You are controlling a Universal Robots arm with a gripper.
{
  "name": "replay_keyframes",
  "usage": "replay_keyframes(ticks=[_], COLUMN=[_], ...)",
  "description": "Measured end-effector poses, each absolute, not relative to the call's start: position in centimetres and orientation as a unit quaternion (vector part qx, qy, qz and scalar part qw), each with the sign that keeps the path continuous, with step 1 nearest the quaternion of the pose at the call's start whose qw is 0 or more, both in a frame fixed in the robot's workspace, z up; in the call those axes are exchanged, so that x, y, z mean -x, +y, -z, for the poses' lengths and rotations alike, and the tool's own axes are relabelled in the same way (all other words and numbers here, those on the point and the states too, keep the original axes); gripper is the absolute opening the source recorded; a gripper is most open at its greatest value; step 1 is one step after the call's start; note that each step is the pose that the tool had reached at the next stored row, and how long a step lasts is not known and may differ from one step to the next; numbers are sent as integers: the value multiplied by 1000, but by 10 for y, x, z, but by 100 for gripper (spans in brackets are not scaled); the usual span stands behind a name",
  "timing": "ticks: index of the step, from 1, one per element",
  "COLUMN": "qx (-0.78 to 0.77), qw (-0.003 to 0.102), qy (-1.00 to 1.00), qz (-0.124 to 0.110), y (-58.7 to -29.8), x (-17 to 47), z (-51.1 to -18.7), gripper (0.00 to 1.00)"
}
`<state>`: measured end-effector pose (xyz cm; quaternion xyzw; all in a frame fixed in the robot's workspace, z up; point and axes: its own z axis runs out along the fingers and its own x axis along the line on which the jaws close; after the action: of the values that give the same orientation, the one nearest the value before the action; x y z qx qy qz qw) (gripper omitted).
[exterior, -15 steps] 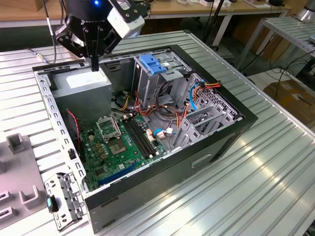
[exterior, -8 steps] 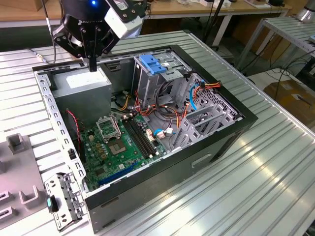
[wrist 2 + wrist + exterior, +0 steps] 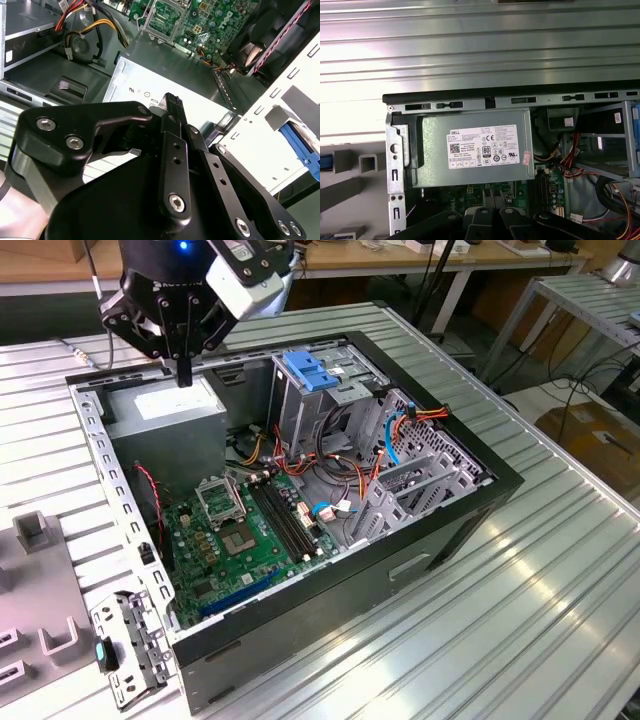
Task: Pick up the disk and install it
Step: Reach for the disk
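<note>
My gripper (image 3: pixel 183 372) hangs over the grey power supply box (image 3: pixel 165 415) at the back corner of the open computer case (image 3: pixel 420 540), on the exterior view's left. In the second wrist view its fingertips (image 3: pixel 172 100) are pressed together with nothing between them, just above the box's white label (image 3: pixel 150 95). Of the disk I can make out no more than a blue strip (image 3: pixel 300 150) beside a grey holder outside the case. It may be a side rail; the same blue edge (image 3: pixel 324 162) appears in the first wrist view.
Inside the case lie the green motherboard (image 3: pixel 250 530), bundled cables (image 3: pixel 350 470) and a metal drive cage with a blue plastic latch (image 3: pixel 310 370) on top. Grey fixture blocks (image 3: pixel 35 530) and a loose metal bracket (image 3: pixel 130 645) sit on the ribbed table (image 3: pixel 520 590) at the exterior view's left.
</note>
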<state>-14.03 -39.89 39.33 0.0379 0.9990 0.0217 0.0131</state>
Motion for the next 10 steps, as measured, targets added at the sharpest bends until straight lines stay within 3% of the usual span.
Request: replay_keyframes(ticks=[10], qx=[-38], qw=[13], qy=[999], qz=[-22], y=[-399], x=[145], z=[-393], gripper=[11])
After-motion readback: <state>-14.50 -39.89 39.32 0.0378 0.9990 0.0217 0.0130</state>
